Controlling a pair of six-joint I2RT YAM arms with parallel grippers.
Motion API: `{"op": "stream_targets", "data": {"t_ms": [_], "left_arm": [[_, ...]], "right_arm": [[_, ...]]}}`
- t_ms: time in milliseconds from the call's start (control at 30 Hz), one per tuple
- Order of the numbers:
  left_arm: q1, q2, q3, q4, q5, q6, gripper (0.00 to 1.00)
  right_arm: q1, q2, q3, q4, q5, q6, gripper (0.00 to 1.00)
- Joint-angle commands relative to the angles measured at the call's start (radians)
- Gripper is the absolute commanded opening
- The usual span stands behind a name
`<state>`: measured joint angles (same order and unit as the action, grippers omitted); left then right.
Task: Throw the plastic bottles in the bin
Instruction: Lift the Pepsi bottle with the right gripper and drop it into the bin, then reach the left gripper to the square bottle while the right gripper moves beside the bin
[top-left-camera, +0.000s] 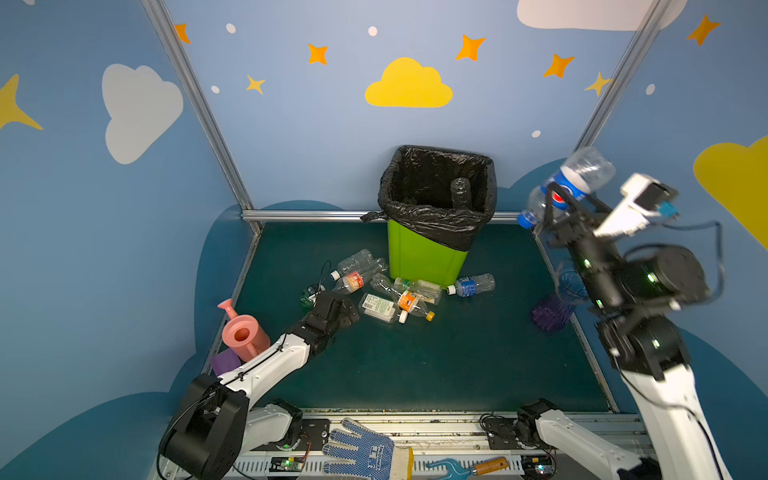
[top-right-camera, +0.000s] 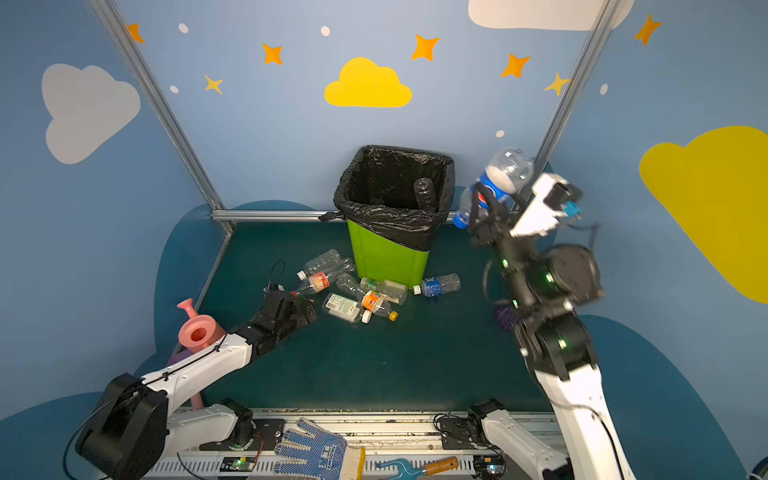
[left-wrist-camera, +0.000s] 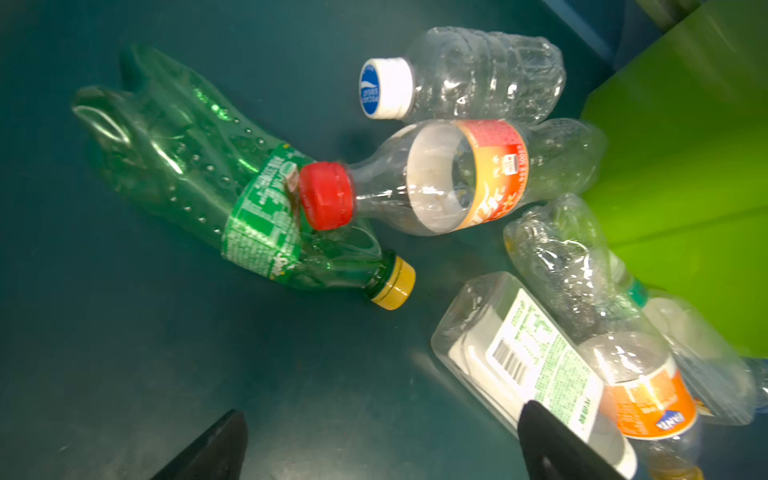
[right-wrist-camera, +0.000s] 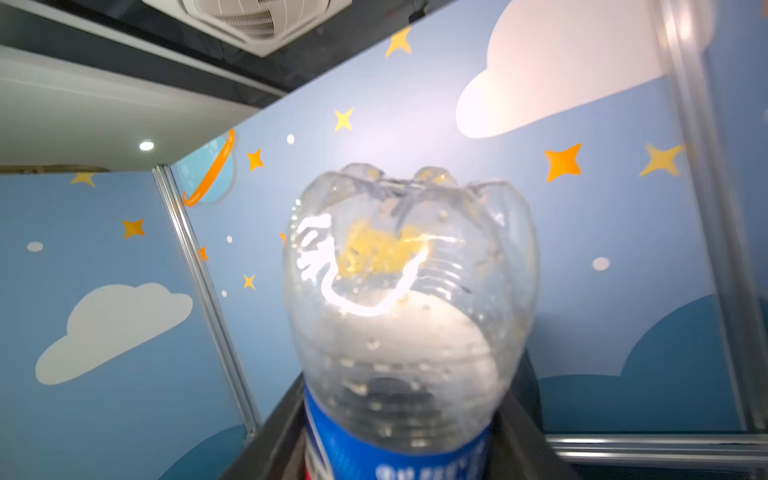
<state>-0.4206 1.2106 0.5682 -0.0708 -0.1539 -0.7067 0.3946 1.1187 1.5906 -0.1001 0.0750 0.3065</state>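
Right gripper (top-left-camera: 561, 200): is clamping a Pepsi bottle (top-left-camera: 590, 168) across its blue label, up in the air to the right of the bin (top-left-camera: 424, 262) and not over its opening.
Pepsi bottle: is tilting with its blue cap down and left and its clear base up. The red-white-and-blue roundel is showing in both top views. In the right wrist view (right-wrist-camera: 407, 291) white print is running along the label, too blurred to read.
Left gripper (left-wrist-camera: 382, 411): is hanging low over the green table (top-left-camera: 457, 365), jaws spread wide with nothing between them, at the near left edge of the bottle pile (top-left-camera: 386, 291).
Sprite bottle (left-wrist-camera: 216, 187): green, crushed, yellow cap, lying at the left of the pile. "Sprite" is showing on its green label.
Red-capped bottle (left-wrist-camera: 469, 178): is lying with its cap against the Sprite bottle. Its orange-and-red label is carrying Chinese characters I can't make out.
White-capped bottle (left-wrist-camera: 478, 70): clear, lying just beyond the red-capped one. The blue print on its cap is unreadable.
Fanta bottle (left-wrist-camera: 648, 399): orange label reading "FANTA", lying against the square bottle (left-wrist-camera: 519, 353), which is wearing a white-and-green label with a barcode.
Blue-labelled bottle (top-left-camera: 471, 286): white cap, lying at the bin's near right corner, label too small to read.
Bin: lime green, black bag (top-left-camera: 436, 224) folded over the rim, standing at the far middle. One clear bottle (top-left-camera: 460, 191) is standing inside.
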Motion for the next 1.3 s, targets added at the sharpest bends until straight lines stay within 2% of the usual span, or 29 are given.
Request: {"op": "stream_targets", "data": {"t_ms": [0, 33, 100, 167, 300, 467, 600, 733, 933, 1067, 1267], "left_arm": [[0.002, -0.019, 0.016, 0.006, 0.029, -0.004, 1.00], [0.002, -0.028, 0.014, 0.004, 0.032, -0.004, 1.00], [0.002, -0.048, 0.010, -0.015, 0.030, -0.002, 1.00], [0.002, -0.073, -0.002, -0.028, 0.022, 0.000, 1.00], [0.002, -0.128, -0.048, -0.007, 0.004, -0.008, 1.00], [0.002, -0.150, -0.057, -0.004, 0.004, -0.002, 1.00], [0.001, -0.139, -0.045, 0.000, 0.032, 0.010, 1.00], [-0.001, -0.122, -0.041, 0.026, 0.095, 0.014, 1.00], [-0.013, -0.089, -0.031, 0.063, 0.146, -0.018, 0.98], [-0.046, -0.055, -0.003, 0.069, 0.134, -0.031, 0.98], [-0.165, 0.048, 0.127, -0.071, -0.041, 0.020, 1.00]], "right_arm": [[-0.014, 0.344, 0.241, -0.165, -0.230, 0.024, 0.59], [-0.015, 0.431, 0.349, -0.252, -0.273, 0.017, 0.64], [-0.020, 0.570, 0.561, -0.417, -0.305, -0.008, 0.83], [-0.035, 0.574, 0.587, -0.424, -0.287, -0.003, 0.92], [-0.042, 0.359, 0.281, -0.119, -0.212, 0.023, 0.96], [-0.057, 0.186, 0.107, -0.106, -0.130, 0.026, 0.97], [-0.083, 0.024, -0.135, -0.050, -0.034, 0.088, 0.97], [-0.138, -0.113, -0.371, -0.024, 0.011, 0.172, 0.98], [-0.223, -0.272, -0.714, -0.020, 0.025, 0.305, 0.98], [-0.273, -0.327, -0.930, -0.001, -0.028, 0.423, 0.98], [-0.302, -0.421, -1.147, 0.018, -0.073, 0.530, 0.98]]}}
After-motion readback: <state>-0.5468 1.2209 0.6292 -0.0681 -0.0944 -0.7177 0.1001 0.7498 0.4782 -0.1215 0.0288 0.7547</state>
